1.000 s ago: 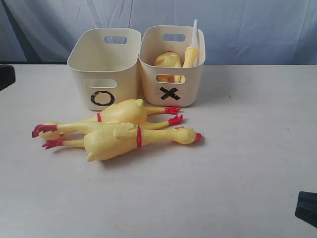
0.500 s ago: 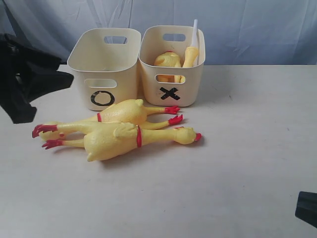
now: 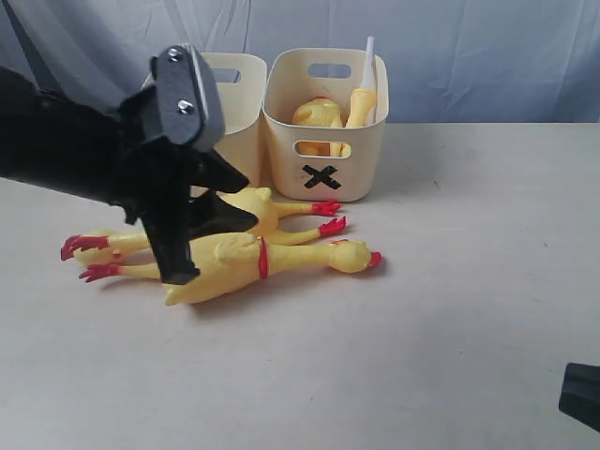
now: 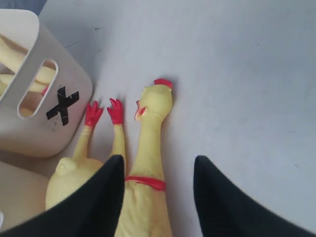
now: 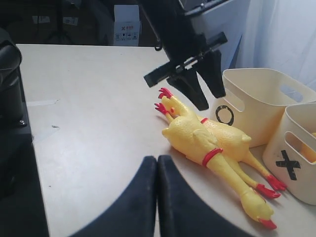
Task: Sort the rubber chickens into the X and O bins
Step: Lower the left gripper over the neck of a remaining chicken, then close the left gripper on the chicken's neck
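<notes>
Two rubber chickens lie side by side on the table in front of the bins, the front one [image 3: 281, 258] [image 4: 153, 113] [image 5: 192, 138] with its head to the right, the back one [image 3: 253, 208] [image 4: 69, 177] [image 5: 232, 143] with its red feet to the right. My left gripper [image 3: 211, 234] [image 4: 156, 165] [image 5: 197, 94] hangs open over them; the front chicken's neck shows between its fingers, untouched. The X bin [image 3: 361, 159] [image 4: 44, 123] [image 5: 296, 163] holds a chicken [image 3: 319, 112] and one with a white tube [image 3: 367, 56]. My arm mostly hides the O bin [image 3: 239, 75] [image 5: 256, 98]. My right gripper [image 5: 157, 159] is shut and empty.
A blue cloth [image 3: 487, 47] hangs behind the table. A black part of the right arm [image 3: 581, 394] sits at the near right corner. In the right wrist view a small white box [image 5: 127, 24] stands beyond the table's far edge.
My left arm has swung in from the left edge and now hangs over the two lying chickens, covering most of the O bin. Chickens, bins and right arm have not moved.
</notes>
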Controlling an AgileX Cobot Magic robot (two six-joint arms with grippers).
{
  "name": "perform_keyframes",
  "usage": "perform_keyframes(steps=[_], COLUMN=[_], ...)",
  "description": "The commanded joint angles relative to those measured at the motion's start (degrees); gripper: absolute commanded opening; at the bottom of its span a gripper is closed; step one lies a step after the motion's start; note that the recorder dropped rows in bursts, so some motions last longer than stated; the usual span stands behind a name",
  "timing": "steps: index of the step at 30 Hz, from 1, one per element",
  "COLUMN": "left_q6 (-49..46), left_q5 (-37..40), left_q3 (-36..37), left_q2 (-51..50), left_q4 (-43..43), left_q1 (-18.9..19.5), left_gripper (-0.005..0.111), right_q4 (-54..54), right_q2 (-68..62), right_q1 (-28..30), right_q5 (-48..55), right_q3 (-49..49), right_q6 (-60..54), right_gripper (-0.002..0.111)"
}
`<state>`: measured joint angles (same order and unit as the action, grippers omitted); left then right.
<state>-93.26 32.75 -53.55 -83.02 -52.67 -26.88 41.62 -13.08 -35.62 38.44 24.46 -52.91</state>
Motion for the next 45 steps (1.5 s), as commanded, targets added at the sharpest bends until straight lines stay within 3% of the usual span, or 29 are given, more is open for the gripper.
perform_keyframes(steps=[1,6,12,26,35,45], left_q6=[-0.4,-0.4,-0.4,-0.2,9.3,9.9], left_q5=[-6.9,-13.8,-13.3,-9.9,-10.3,-14.8], left_q3=[-0.6,-1.3,-5.4,-14.0,-14.6,-14.6], left_q2=[-4.7,-9.2,-15.8,-26.9,-30.7,-32.3], left_q4=[-0.7,-2.6,-2.7,-2.1,13.0,14.0], left_q1=[-3.6,-7.0,-9.5,-9.6,-9.6,-9.1], left_gripper=[0.056,0.064,0.064,0.062,0.061,0.061], right_q4=[0.0,0.0,0.0,0.2,0.2,0.2], right_q2=[0.3,0.3,0.3,0.3,0.3,0.3], right_q1=[0.3,0.3,0.3,0.3,0.3,0.3], right_q5=[0.5,0.5,0.8,0.8,0.8,0.8], right_q3=[-0.4,-0.4,-0.4,-0.4,-0.4,-0.4], right_q6=[0.0,0.2,0.3,1.1,1.7,1.7], right_gripper=[0.000,0.000,0.000,0.000,0.000,0.000])
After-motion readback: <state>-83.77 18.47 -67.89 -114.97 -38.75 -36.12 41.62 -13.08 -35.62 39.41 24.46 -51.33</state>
